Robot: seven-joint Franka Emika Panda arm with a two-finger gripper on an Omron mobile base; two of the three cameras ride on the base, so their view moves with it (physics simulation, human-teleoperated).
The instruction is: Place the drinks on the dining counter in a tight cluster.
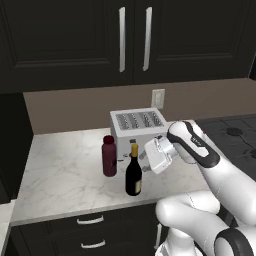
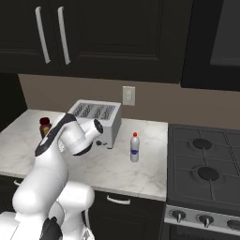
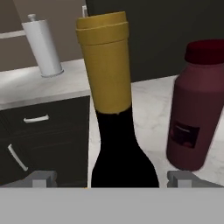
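Wine bottle (image 3: 114,109) upright, neck up, just ahead of fingertips (image 3: 41,178) of wide-open gripper (image 3: 112,179), unheld.

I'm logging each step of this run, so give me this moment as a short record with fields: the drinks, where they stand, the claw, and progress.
surface: white grey-veined marble worktop, silver toaster at the back
wine: dark wine bottle with gold neck, upright near the front edge
juice: squat maroon red-capped bottle, upright, left of the toaster
small: small pale red-capped bottle, upright, right of the toaster
claw: claw open, fingers just short of the wine bottle, not closed on it
progress: no drink lifted yet
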